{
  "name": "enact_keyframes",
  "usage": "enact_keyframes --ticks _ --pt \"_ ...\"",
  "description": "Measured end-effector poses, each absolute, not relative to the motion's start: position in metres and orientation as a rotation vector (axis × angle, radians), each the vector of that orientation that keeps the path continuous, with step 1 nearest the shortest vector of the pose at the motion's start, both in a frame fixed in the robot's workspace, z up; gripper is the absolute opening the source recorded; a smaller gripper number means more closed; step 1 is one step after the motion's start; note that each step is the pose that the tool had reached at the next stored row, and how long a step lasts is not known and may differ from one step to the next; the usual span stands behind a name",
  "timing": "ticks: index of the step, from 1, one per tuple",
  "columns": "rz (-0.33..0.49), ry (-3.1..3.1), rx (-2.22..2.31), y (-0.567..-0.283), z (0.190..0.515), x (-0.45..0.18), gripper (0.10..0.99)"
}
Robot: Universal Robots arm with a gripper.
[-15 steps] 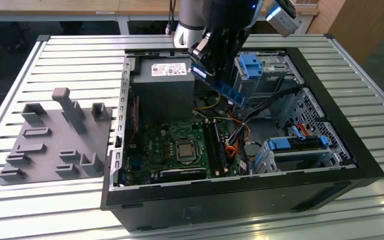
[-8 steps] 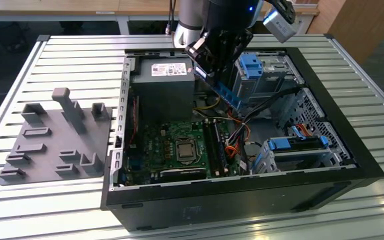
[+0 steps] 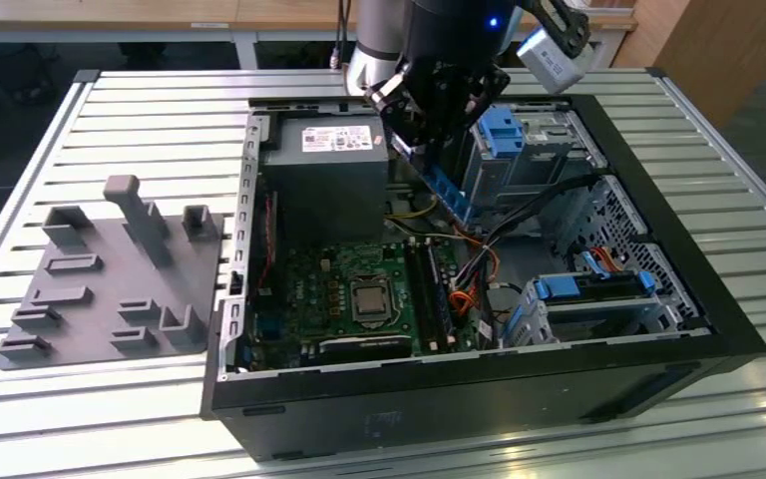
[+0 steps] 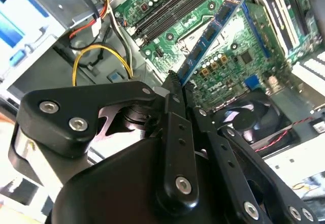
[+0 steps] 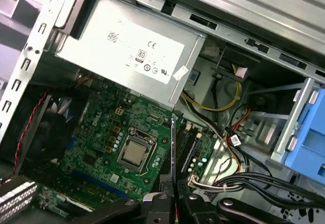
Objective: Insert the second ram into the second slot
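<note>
**A:** What stage is this?

**B:** The carrying stage, I judge. Over the open black metal computer case (image 3: 490, 399) and its green circuit board (image 3: 316, 289), the black gripper (image 4: 177, 84) is clenched on the second ram (image 4: 210, 36), a thin dark blue stick held aloft.

**A:** And the target?

**B:** In the exterior view, the long black memory slots (image 3: 434, 294) lie at three o'clock of the silver processor socket (image 3: 367, 297). The stick is at their twelve o'clock. Seating it calls for squaring its edge to the slot.

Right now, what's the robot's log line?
claw: shut on thin dark blue memory stick | stick: held above green motherboard, unseated
</note>
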State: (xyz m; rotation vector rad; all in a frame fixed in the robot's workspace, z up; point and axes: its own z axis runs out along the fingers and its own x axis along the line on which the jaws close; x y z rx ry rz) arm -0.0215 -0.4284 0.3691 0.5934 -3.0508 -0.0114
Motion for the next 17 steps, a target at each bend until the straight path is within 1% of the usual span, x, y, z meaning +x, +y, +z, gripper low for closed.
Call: enact_keyframes --ticks 17 --pt "-0.019 -3.107 0.115 -0.428 0.355 -0.021 0.141"
